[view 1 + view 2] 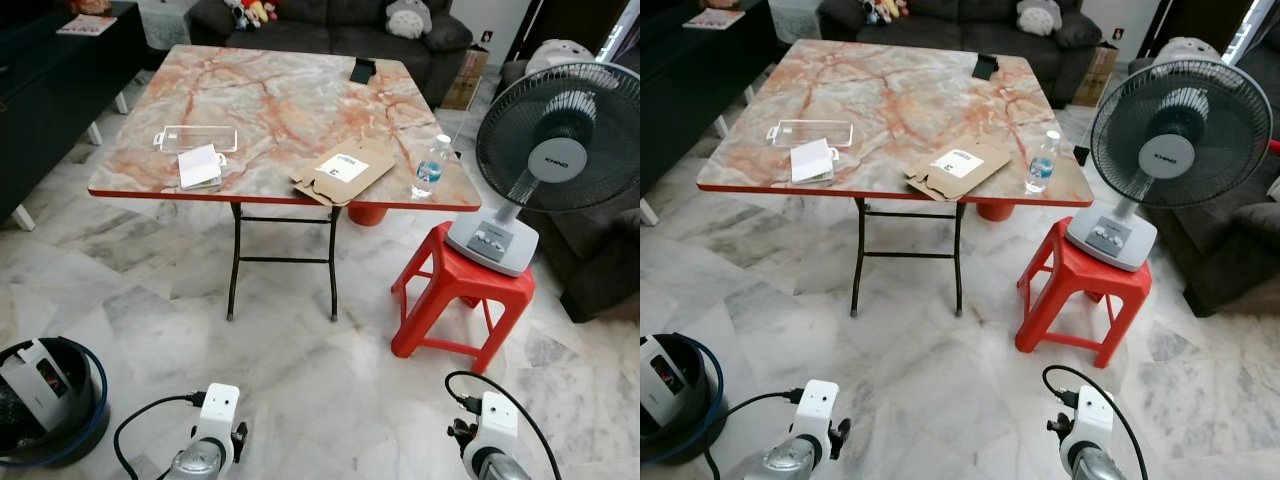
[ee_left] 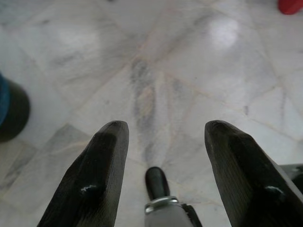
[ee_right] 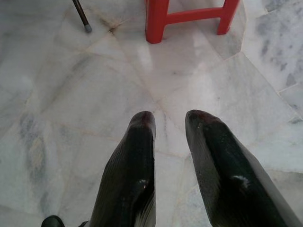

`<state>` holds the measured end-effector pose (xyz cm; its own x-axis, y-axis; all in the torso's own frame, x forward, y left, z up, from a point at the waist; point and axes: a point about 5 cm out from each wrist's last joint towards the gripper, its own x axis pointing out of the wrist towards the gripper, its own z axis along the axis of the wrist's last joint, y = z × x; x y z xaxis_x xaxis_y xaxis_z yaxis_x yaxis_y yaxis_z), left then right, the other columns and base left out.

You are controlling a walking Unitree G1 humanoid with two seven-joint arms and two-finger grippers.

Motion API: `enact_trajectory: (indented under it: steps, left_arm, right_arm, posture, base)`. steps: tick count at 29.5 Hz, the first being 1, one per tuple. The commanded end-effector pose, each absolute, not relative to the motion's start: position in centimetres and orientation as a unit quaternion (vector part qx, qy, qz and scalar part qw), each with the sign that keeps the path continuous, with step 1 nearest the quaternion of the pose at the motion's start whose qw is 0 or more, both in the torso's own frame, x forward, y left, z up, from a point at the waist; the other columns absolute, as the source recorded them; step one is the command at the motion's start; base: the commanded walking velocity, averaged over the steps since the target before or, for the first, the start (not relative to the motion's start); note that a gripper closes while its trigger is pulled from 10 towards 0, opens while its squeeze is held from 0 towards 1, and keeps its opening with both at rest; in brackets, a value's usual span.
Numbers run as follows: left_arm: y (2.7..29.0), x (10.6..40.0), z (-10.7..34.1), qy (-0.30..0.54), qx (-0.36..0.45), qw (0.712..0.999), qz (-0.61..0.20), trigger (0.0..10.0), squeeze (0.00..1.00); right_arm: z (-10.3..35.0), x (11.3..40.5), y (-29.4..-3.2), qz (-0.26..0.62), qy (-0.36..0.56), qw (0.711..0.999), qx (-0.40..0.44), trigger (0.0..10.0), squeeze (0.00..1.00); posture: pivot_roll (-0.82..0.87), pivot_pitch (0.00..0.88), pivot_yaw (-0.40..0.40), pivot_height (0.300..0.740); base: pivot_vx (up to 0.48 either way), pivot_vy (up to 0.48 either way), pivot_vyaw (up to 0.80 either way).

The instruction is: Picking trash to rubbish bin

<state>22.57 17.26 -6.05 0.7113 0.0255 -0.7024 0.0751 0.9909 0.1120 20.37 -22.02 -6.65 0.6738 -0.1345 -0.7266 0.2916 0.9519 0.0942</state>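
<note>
On the marble-topped folding table (image 1: 270, 100) lie a flattened cardboard box (image 1: 345, 170), a small clear water bottle (image 1: 431, 166), a clear plastic tray (image 1: 197, 138), a white packet (image 1: 200, 167) and a black object (image 1: 362, 70). The black rubbish bin (image 1: 98, 385) with a blue rim stands on the floor at my lower left and holds a white box. Both arms hang low over the floor in front of the table. My left gripper (image 2: 163, 130) is open, fingers wide apart over bare marble. My right gripper (image 3: 170, 118) is open with a narrower gap and holds nothing.
A standing fan (image 1: 555, 150) rests on a red plastic stool (image 1: 460, 300) right of the table. A dark sofa (image 1: 330, 25) is behind the table, and a black cabinet (image 1: 50, 90) lines the left. Bare marble floor lies between me and the table.
</note>
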Motion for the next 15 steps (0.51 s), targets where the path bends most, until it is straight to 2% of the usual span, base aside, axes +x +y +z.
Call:
enact_trajectory:
  steps: [1,15]
  left_arm:
    - [17.52,22.74,-5.90,0.375,0.065,0.925,-0.002,10.0,0.00]
    - [18.37,22.83,-5.72,0.369,0.075,0.926,0.012,10.0,0.00]
  right_arm:
    - [-6.55,20.42,-22.27,-0.125,0.381,0.909,0.108,10.0,0.00]
    - [-6.27,21.12,-21.54,-0.117,0.369,0.915,0.112,10.0,0.00]
  posture:
    - [0.01,0.051,-0.106,0.740]
    - [0.01,0.036,-0.079,0.740]
  base:
    - [0.000,0.000,0.00]
    - [0.000,0.000,0.00]
